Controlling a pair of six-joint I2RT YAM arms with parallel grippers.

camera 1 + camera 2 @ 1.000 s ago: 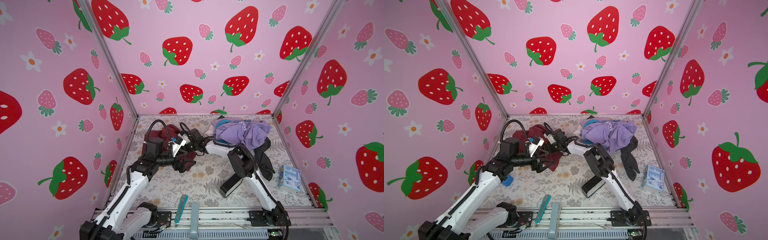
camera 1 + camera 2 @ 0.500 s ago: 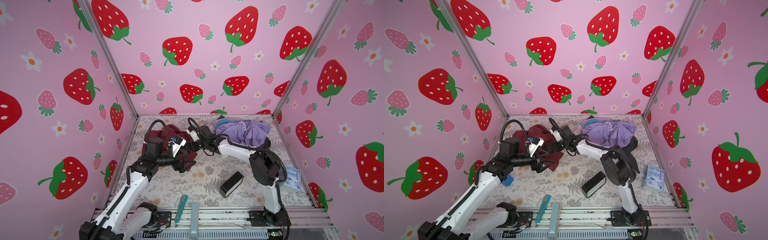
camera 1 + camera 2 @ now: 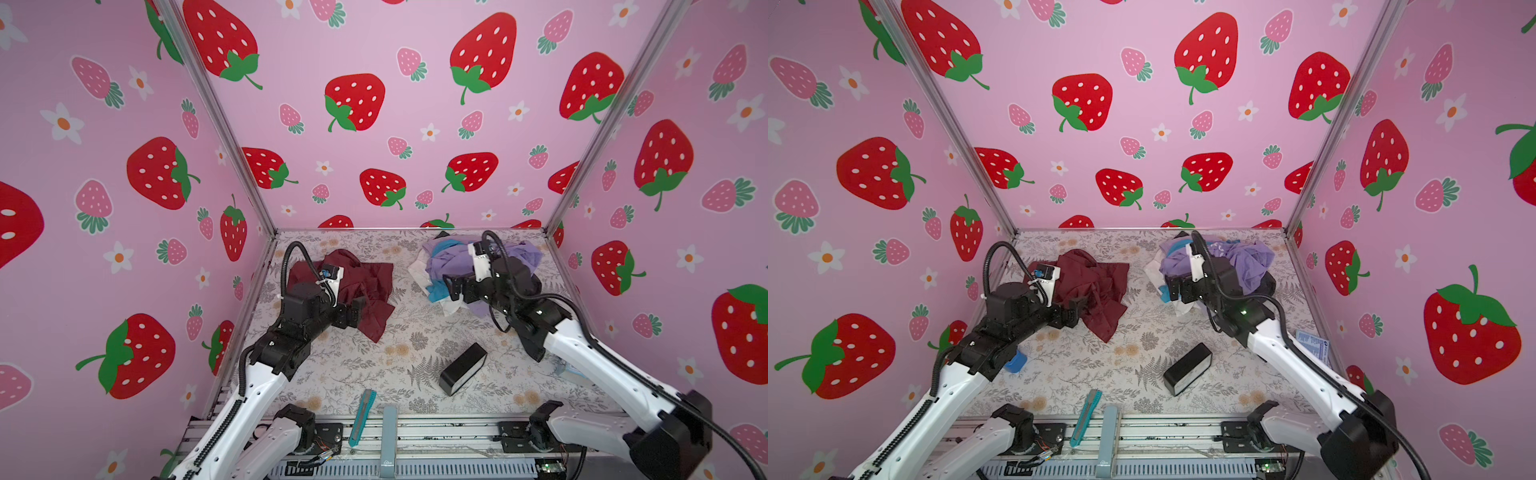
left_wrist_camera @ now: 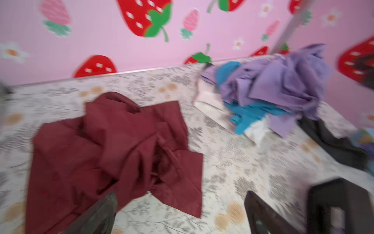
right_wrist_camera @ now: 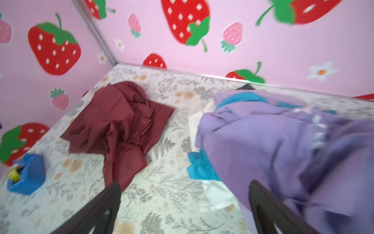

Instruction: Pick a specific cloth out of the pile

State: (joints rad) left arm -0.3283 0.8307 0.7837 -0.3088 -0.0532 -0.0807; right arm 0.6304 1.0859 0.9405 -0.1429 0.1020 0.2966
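Note that the maroon cloth point(image 3: 365, 291) lies crumpled on the table point(image 3: 415, 357), well apart from the pile point(image 3: 457, 266), so separation looks complete; the left gripper point(image 4: 180, 214) and right gripper point(image 5: 184, 210) gape wide, holding nothing

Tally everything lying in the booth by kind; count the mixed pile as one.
maroon cloth: 1
mixed pile: 1
black box: 1
teal utility knife: 1
blue tub: 1
printed packet: 1
Total: 6
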